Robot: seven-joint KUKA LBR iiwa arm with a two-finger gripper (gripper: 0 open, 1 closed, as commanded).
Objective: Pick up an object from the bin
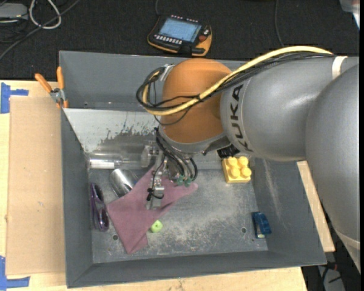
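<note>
Currently gripper [155,191] sits down on the mauve cloth [130,223], mid-bin; can't tell if it's spread or clamped. Cloth lies flat, so a top-down pinch looks like the reason for this pose. Silver cup [121,181] just left, green ball [156,226] below, yellow block [237,168] well right.

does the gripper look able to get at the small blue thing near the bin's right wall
Probably yes: the blue thing lies alone on bare floor of the bin, nothing on it. The gripper is over the mauve cloth, with open floor between them.
</note>
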